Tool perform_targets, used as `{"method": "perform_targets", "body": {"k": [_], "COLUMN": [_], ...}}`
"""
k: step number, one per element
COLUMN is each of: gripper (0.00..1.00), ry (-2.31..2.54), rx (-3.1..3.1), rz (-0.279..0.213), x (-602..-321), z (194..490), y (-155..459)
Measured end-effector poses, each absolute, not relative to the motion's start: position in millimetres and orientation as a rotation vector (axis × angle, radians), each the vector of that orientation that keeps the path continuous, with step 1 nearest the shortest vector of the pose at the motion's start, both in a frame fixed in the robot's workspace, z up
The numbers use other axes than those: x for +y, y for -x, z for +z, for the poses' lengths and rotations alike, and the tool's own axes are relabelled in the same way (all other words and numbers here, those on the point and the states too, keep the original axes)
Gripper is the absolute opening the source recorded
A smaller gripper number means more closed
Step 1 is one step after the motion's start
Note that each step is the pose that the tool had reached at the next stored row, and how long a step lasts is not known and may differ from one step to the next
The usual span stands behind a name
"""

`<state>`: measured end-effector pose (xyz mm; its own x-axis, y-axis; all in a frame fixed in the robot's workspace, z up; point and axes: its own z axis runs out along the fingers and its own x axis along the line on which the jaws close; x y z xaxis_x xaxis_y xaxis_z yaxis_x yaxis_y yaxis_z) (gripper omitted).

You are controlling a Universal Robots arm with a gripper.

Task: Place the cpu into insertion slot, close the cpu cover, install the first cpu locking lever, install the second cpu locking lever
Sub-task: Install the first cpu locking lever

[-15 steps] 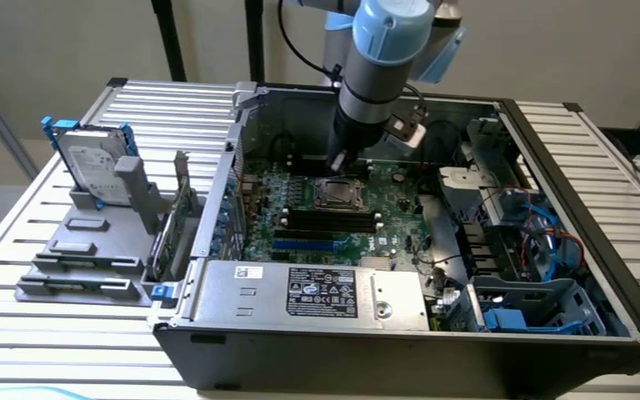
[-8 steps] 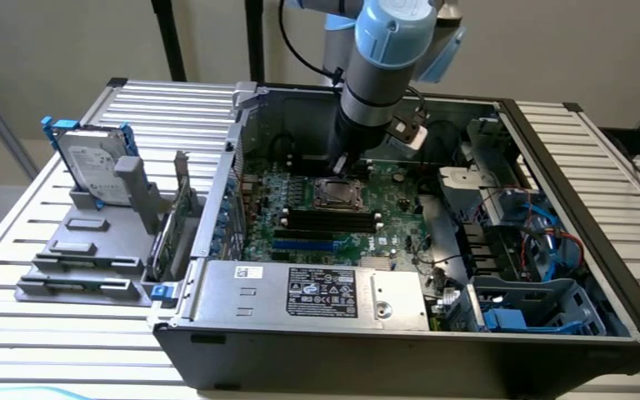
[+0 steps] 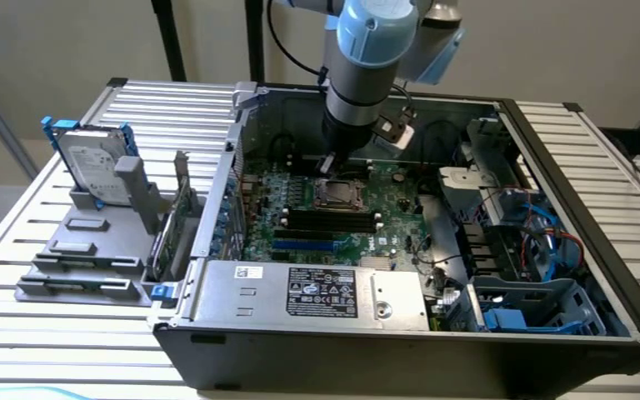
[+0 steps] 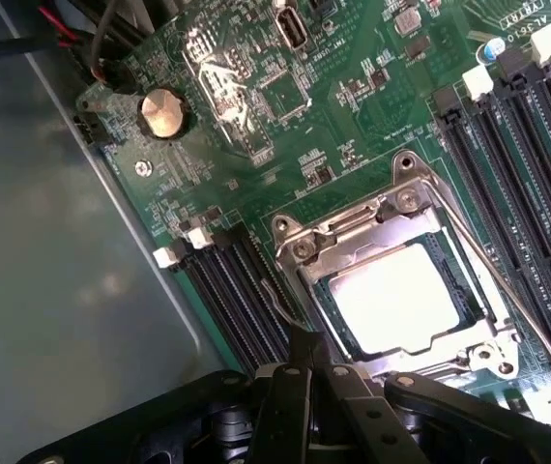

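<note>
Seated flat in the insertion slot [image 4: 406, 290], the cpu [image 4: 396, 298] — pale, glossy face up, edges squared to the socket and turned on a diagonal across the wrist view. Closed down over it, the cpu cover [image 4: 353, 227], a silvery frame whose window leaves the chip's face bare. No clear long axis to chip or frame, both roughly square. Along one side of the socket, a thin metal locking lever [image 4: 507, 290], running parallel to the nearby memory slots [image 4: 527, 164]; at the other side, a second thin lever [image 4: 277, 304], its end just at the gripper [image 4: 314, 372]. Dark fingers [image 4: 290, 406] drawn close together at that lever's tip, though whether actually clamped on it cannot be told. More memory slots [image 4: 222, 290] beside it, and a round coin battery [image 4: 163, 111] farther off on the green board [image 4: 353, 106]. From the exterior view, a wider scene — the arm [image 3: 370, 58] reaching straight down into an open computer case [image 3: 587, 250], its tip just beside the socket [image 3: 339, 193] near the board's middle. A power supply [image 3: 314, 292] along the near edge, blue cables [image 3: 548, 242] at the exterior view's right, a hard drive [image 3: 92, 162] standing in a grey rack [image 3: 87, 250] at its left, all on a slatted metal table [image 3: 31, 325].
</note>
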<state>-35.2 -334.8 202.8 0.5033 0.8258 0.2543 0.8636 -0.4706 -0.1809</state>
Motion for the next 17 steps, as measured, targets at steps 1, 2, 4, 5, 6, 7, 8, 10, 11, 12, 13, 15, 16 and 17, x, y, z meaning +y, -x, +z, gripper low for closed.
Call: {"method": "perform_targets", "body": {"k": [1, 2, 4, 5, 6, 7, 8, 10, 11, 12, 13, 15, 16, 17], "gripper": [0.11, 0.11, 0.11, 0.11, 0.11, 0.11, 0.11, 0.11, 0.11, 0.11, 0.11, 0.11, 0.11, 0.11], "ry": [2.465, 2.465, 2.465, 2.465, 2.466, 2.466, 2.466, 2.466, 2.466, 2.466, 2.466, 2.465, 2.464, 2.463], "rx": [-1.424, -1.424, -1.424, -1.424, -1.425, -1.425, -1.425, -1.425, -1.426, -1.426, -1.427, -1.429, -1.430, -1.433], "rz": [-0.189, -0.189, -0.189, -0.189, -0.189, -0.188, -0.188, -0.188, -0.188, -0.188, -0.187, -0.187, -0.188, -0.188], "x": [-334.2, -333.3, -331.0, -329.9, -329.5, -329.5, -329.5, -329.5, -329.5, -329.5, -329.5, -329.5, -329.4, -329.4], "z": [203.0, 203.0, 203.0, 203.0, 203.0, 203.0, 203.0, 203.0, 203.0, 203.0, 203.0, 202.7, 202.4, 202.0], "y": [35.5, 35.6, 35.6, 35.6, 35.6, 35.6, 35.5, 35.0, 34.4, 33.4, 32.3, 30.0, 29.1, 28.4]}}
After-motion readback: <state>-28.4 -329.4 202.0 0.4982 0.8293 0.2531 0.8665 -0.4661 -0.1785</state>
